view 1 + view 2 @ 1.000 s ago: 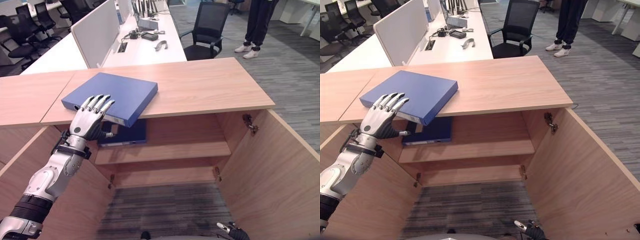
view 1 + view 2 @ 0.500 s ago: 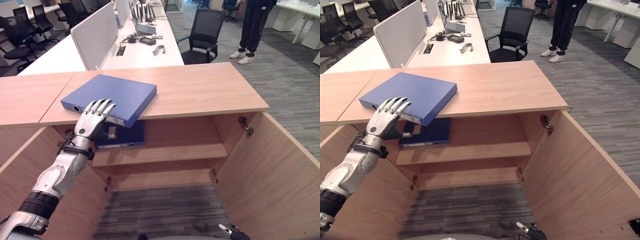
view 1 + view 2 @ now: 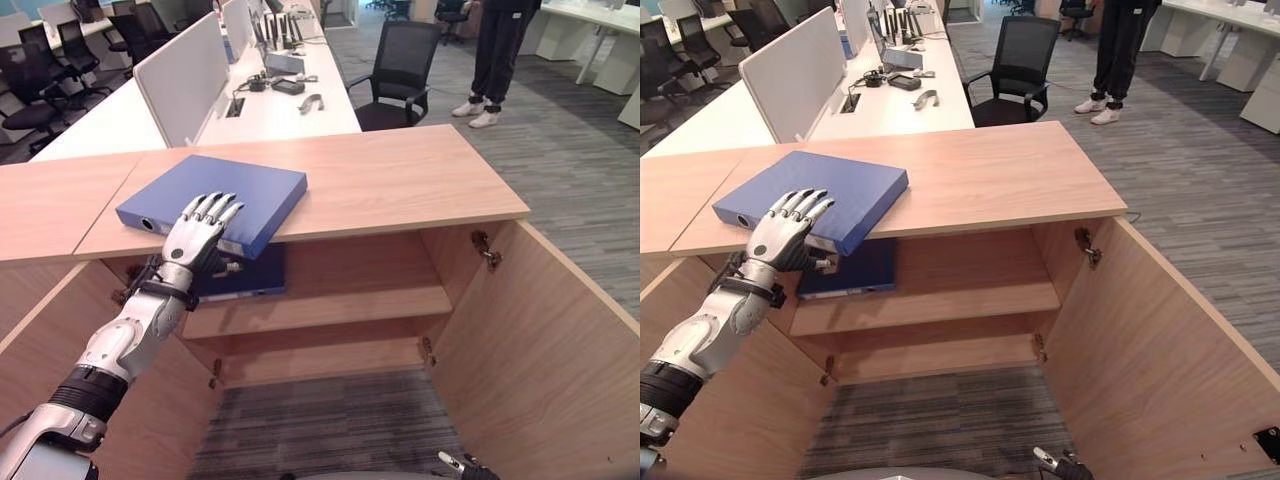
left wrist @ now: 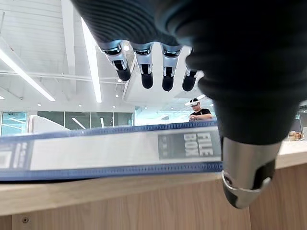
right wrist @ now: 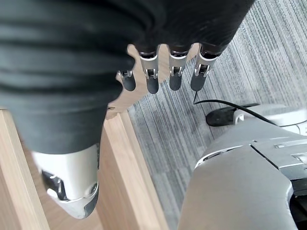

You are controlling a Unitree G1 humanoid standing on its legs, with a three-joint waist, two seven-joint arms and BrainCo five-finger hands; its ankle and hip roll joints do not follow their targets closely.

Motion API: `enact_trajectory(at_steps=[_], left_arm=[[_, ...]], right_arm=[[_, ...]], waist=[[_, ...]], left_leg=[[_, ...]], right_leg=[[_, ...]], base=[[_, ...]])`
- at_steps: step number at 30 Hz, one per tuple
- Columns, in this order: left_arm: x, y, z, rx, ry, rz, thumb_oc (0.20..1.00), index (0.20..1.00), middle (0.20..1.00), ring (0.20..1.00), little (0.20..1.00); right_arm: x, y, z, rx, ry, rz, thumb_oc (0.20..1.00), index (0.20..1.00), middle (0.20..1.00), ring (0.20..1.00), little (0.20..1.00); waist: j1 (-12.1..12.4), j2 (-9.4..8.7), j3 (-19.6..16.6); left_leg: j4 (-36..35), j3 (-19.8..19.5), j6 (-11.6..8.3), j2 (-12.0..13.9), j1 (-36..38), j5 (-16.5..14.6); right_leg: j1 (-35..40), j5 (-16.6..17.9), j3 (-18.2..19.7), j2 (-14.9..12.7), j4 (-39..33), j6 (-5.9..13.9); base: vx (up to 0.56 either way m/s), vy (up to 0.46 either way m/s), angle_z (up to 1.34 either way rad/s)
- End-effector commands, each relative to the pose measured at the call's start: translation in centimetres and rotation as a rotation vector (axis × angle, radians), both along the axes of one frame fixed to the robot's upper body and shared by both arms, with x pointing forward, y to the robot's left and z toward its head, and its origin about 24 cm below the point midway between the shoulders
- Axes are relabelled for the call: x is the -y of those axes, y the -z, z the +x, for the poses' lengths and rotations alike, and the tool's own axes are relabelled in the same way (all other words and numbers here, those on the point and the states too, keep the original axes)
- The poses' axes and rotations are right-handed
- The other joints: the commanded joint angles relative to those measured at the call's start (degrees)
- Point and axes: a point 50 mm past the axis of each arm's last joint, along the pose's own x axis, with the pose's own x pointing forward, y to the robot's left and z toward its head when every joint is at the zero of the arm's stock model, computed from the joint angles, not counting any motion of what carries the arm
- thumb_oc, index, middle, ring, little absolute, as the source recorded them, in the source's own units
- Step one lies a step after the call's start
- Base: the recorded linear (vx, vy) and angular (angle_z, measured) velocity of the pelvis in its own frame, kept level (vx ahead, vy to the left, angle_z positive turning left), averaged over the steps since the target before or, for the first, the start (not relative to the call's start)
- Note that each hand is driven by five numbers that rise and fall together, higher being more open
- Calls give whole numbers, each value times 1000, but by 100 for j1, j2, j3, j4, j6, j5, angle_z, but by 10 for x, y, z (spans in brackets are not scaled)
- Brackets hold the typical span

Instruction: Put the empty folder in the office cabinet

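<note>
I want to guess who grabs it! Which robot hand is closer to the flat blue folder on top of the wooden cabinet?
The left hand: it is at the flat blue folder's near edge, fingers open over it. The right hand hangs low, farther away by the open right door.

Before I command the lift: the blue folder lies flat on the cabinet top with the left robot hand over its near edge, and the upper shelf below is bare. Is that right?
Not quite. The blue folder does lie on the cabinet top with the left robot hand at its near edge, but the upper shelf is not bare: the left eye view shows a second blue folder lying there.
</note>
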Motion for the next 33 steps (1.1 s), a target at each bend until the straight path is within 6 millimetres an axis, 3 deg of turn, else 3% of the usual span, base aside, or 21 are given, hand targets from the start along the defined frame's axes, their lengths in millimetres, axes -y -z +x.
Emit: enact_trajectory(at_steps=[1, 30, 31, 33], left_arm=[[-1, -55, 27, 178, -17, 45, 1000, 1000, 1000, 1000, 1000], [-11, -44, 37, 121, -88, 66, 1000, 1000, 1000, 1000, 1000], [-11, -44, 37, 121, -88, 66, 947, 947, 947, 947, 947], [-11, -44, 38, 118, -91, 67, 715, 715, 715, 715, 715]], right_arm=[[3, -5, 26, 69, 31, -4, 1000, 1000, 1000, 1000, 1000], [6, -5, 25, 71, 74, -4, 1000, 1000, 1000, 1000, 1000], [6, -5, 25, 71, 74, -3, 1000, 1000, 1000, 1000, 1000], [6, -5, 25, 76, 77, 0, 1000, 1000, 1000, 1000, 1000]], waist=[[-11, 30, 351], [-104, -17, 369], [-103, -18, 369], [-105, -21, 365]], left_leg=[[77, 191, -373, 305, 565, -639], [77, 293, -356, 290, 594, -659], [77, 292, -356, 290, 594, -658], [77, 296, -355, 287, 592, -663]], right_leg=[[53, -226, -230, -25, 41, 348], [16, -199, -145, -42, 56, 375], [16, -199, -145, -42, 56, 375], [11, -202, -138, -40, 56, 376]], base=[[0, 0, 0], [2, 1, -1], [0, 0, 0], [0, 0, 0]])
